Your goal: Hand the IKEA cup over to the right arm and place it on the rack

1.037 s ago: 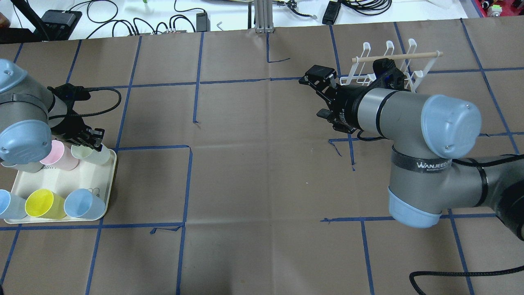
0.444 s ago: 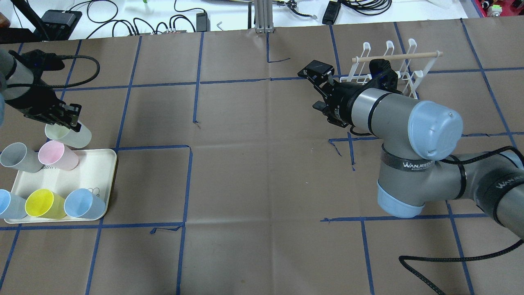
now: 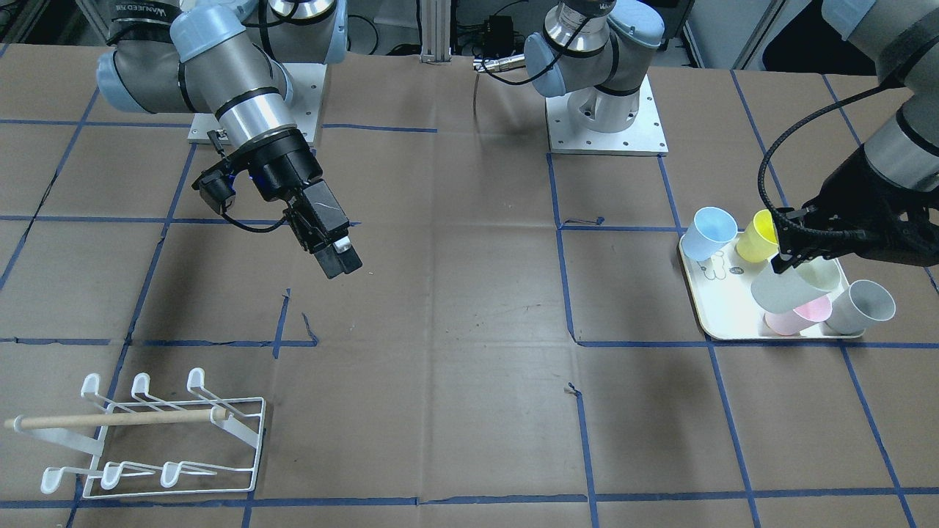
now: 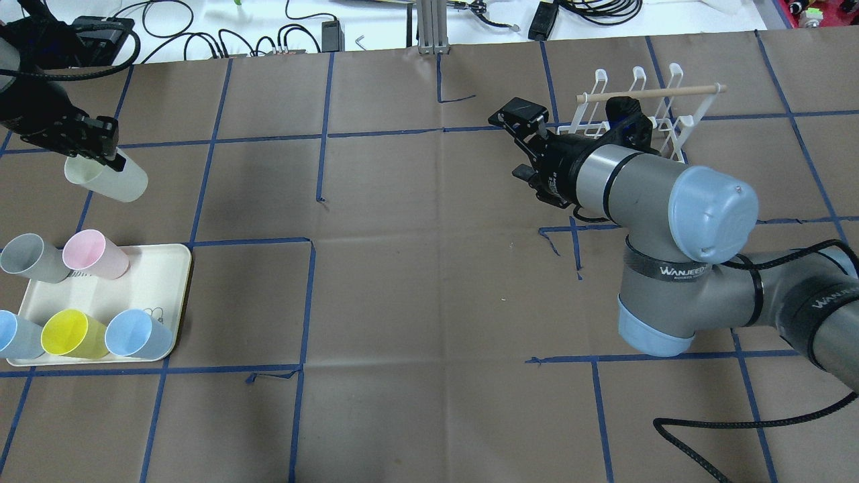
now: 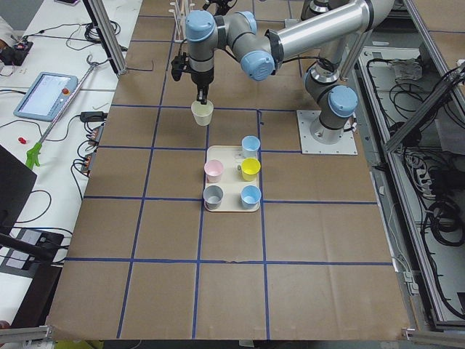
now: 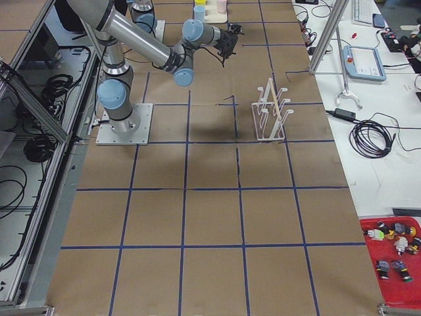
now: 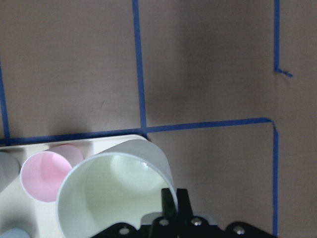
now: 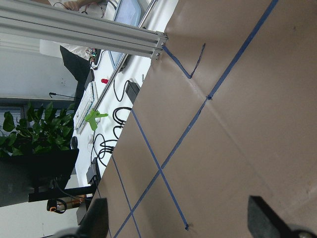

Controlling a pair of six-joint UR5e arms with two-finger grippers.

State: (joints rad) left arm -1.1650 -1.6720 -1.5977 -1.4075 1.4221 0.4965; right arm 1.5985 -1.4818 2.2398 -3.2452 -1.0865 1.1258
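Note:
My left gripper [image 4: 100, 153] is shut on the rim of a pale green cup [image 4: 111, 182] and holds it in the air beyond the tray's far edge. The cup also shows in the front view [image 3: 786, 287], the left side view [image 5: 202, 113] and the left wrist view [image 7: 111, 191], with one finger inside its rim. My right gripper [image 4: 517, 144] is open and empty, in the air mid-table beside the white wire rack [image 4: 647, 111]; its fingers stand wide apart in the right wrist view [image 8: 178, 223]. The rack stands upright with a wooden dowel across it [image 3: 147, 433].
A cream tray [image 4: 151, 282] at the near left holds a grey cup [image 4: 30, 258], a pink cup [image 4: 94, 255], a yellow cup [image 4: 70, 334] and two blue cups [image 4: 137, 334]. Brown paper with blue tape lines covers the table. Cables lie along the far edge.
My left gripper has lifted the pale green cup off the tray and carried it up and away toward the far left. My right arm shifted slightly, gripper still open.

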